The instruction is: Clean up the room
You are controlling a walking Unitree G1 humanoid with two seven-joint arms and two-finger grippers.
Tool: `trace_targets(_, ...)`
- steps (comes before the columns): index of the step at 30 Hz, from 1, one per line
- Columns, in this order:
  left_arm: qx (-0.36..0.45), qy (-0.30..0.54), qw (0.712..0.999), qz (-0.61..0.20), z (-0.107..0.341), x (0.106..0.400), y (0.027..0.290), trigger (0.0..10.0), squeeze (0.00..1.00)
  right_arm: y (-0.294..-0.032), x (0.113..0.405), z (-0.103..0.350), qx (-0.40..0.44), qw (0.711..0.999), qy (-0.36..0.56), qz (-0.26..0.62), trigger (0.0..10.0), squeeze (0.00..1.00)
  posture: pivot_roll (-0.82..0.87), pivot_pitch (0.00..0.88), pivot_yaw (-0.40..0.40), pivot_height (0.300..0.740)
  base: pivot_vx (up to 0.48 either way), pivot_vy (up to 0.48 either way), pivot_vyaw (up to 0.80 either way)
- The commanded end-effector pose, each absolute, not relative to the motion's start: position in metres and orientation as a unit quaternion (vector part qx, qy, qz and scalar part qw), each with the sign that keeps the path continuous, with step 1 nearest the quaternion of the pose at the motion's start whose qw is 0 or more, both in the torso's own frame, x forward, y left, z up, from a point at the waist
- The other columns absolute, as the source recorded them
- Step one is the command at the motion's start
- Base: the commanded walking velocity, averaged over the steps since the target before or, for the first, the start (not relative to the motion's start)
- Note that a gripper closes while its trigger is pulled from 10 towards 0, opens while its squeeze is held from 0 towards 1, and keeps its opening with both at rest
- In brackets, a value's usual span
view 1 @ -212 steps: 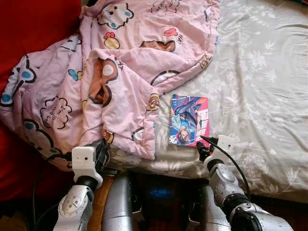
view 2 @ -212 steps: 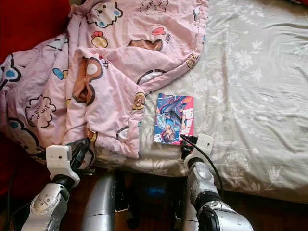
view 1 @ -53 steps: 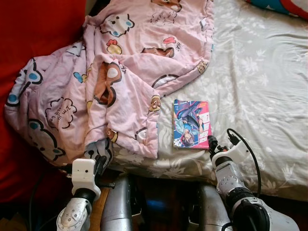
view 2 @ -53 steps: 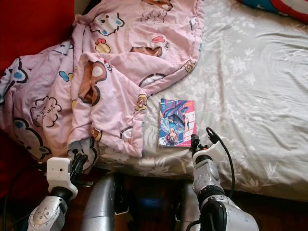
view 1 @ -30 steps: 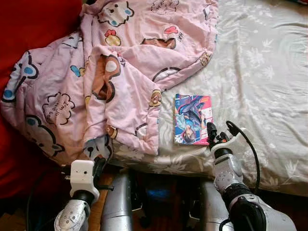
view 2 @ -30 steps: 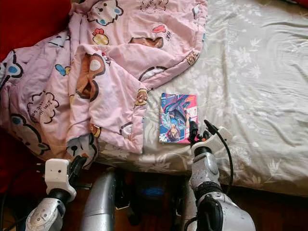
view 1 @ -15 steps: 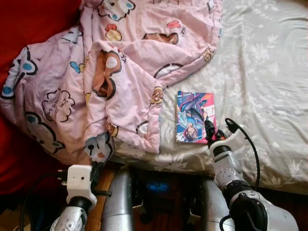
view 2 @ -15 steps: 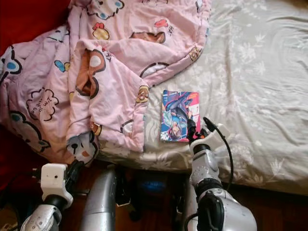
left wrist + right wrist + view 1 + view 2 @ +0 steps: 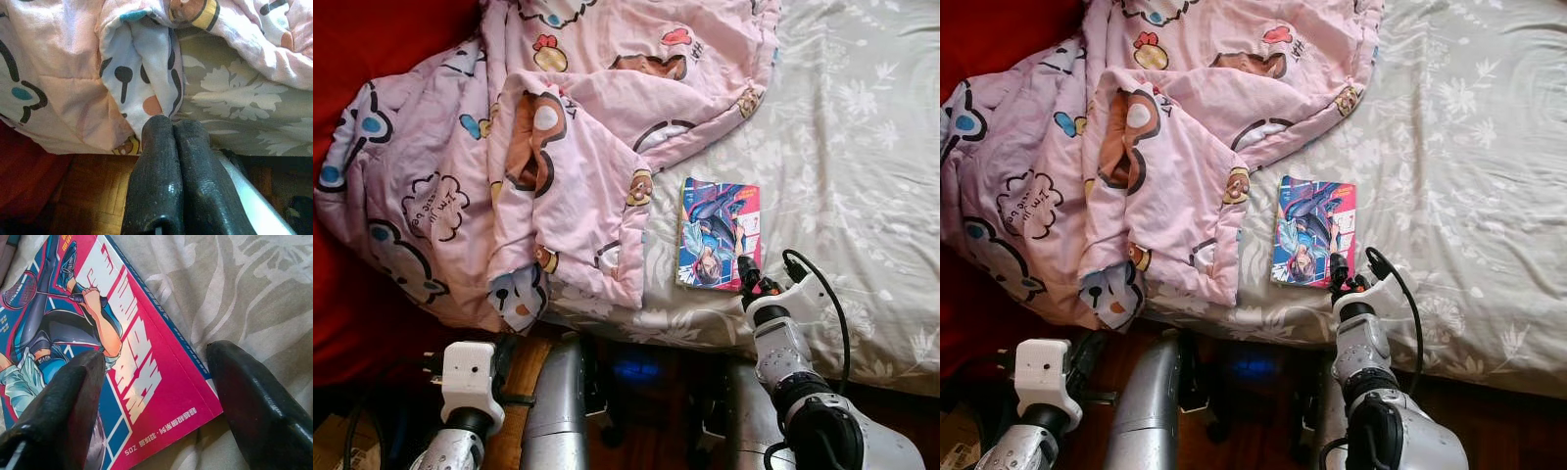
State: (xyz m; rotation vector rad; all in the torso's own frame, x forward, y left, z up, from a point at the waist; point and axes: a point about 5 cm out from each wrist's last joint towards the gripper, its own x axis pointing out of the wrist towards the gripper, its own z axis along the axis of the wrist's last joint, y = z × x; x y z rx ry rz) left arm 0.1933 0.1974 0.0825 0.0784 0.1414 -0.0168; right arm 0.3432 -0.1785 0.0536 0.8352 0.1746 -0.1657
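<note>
Item: thin paperback comic book with a blue and magenta illustrated cover (image 9: 719, 235). It lies flat, cover up, on the grey floral-print bedsheet (image 9: 862, 147) near the bed's front edge. Its long axis runs from the bed's near edge toward the far side, tilted slightly, with the short bottom edge toward the robot. Its left long side lies just beside the hem of the quilt.

Item: rumpled pink quilt with cartoon bear and cloud prints (image 9: 529, 147). It is heaped over the left part of the bed, one fold hanging over the near edge.

Item: right gripper (image 9: 156, 382). It sits at the book's near right corner with its fingers spread wide, one finger (image 9: 63, 406) over the cover and the other on the sheet just past the book's edge, the corner between them.

Item: left gripper (image 9: 172, 147). It is raised, out past the bed edge, above the brown wooden floor (image 9: 83, 196). Its fingers are pressed together, holding nothing, pointed at the hanging quilt fold.
</note>
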Motion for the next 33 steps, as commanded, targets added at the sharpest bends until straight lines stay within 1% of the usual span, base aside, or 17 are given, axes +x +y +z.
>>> trace_targets(1,0.041,0.092,0.995,-0.006,0.077,0.185,0.201,10.0,0.00,-0.174,0.327,0.029,0.427,0.889,0.133,-0.097,10.0,0.00,0.22,0.466,0.037,0.615,0.000,0.000,0.00)
trace_targets(6,0.041,0.095,0.995,-0.006,0.078,0.184,0.200,10.0,0.00,-0.168,0.322,0.021,0.436,0.881,0.160,-0.090,10.0,0.00,0.23,0.472,0.041,0.615,0.000,0.000,0.00)
trace_targets(9,0.040,0.096,0.995,-0.007,0.078,0.183,0.200,10.0,0.00,-0.164,0.321,0.020,0.439,0.880,0.162,-0.082,10.0,0.00,0.23,0.472,0.042,0.615,0.000,0.000,0.00)
trace_targets(12,0.044,0.097,0.994,-0.010,0.078,0.183,0.200,10.0,0.00,-0.159,0.318,0.017,0.459,0.870,0.165,-0.078,10.0,0.00,0.23,0.471,0.044,0.615,0.000,0.000,0.00)
trace_targets(18,0.046,0.098,0.994,-0.010,0.079,0.183,0.201,10.0,0.00,-0.157,0.316,0.014,0.462,0.868,0.168,-0.073,10.0,0.00,0.23,0.471,0.045,0.615,0.000,0.000,0.00)
trace_targets(19,0.046,0.098,0.994,-0.010,0.078,0.183,0.200,10.0,0.00,-0.157,0.316,0.015,0.463,0.867,0.167,-0.072,9.4,0.00,0.23,0.471,0.045,0.615,0.000,0.000,0.00)
trace_targets(20,0.047,0.099,0.994,-0.010,0.078,0.183,0.200,10.0,0.00,-0.157,0.316,0.015,0.464,0.867,0.165,-0.072,0.2,0.00,0.23,0.471,0.045,0.615,0.000,0.000,0.00)
trace_targets(21,0.047,0.099,0.994,-0.010,0.078,0.183,0.200,10.0,0.00,-0.157,0.317,0.016,0.466,0.867,0.163,-0.071,0.0,0.00,0.23,0.471,0.045,0.615,0.000,0.000,0.00)
trace_targets(33,0.046,0.100,0.994,-0.010,0.077,0.186,0.199,10.0,0.00,-0.157,0.318,0.018,0.465,0.869,0.157,-0.065,0.0,0.00,0.22,0.458,0.039,0.615,0.000,0.000,0.00)
